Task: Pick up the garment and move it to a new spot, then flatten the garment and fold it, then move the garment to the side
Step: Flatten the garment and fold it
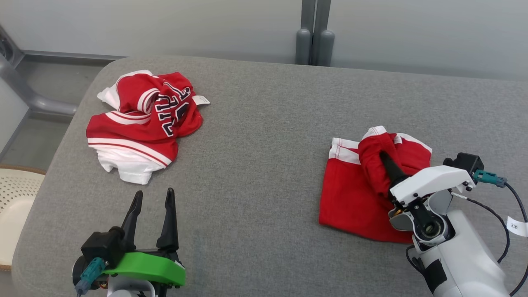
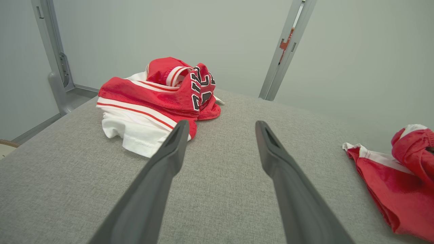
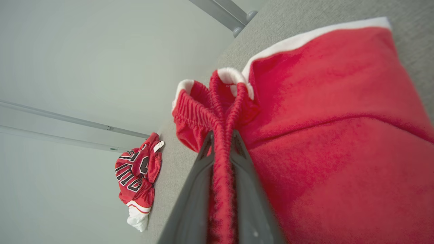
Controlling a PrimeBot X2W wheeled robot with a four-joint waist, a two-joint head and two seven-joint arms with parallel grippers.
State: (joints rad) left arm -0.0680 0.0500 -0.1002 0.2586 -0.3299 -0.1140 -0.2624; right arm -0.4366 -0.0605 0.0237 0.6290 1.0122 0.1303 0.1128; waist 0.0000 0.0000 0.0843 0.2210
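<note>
Clearly the red shorts with white trim (image 1: 350, 194) lie bunched at the right of the grey fabric tabletop (image 1: 264, 123), waistband pinched tight in the right claw (image 1: 384, 157). A pale grey wall (image 1: 165, 24) stands behind; the left claw (image 1: 153, 193) hovers spread wide, empty, near a crumpled red-and-white jersey (image 1: 140, 123).

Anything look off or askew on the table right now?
Nothing damaged. The red shorts lie rumpled, waistband bunched and pinched between the right gripper's fingers. The jersey sits in a crumpled heap near the table's far left corner, lettering twisted.
</note>
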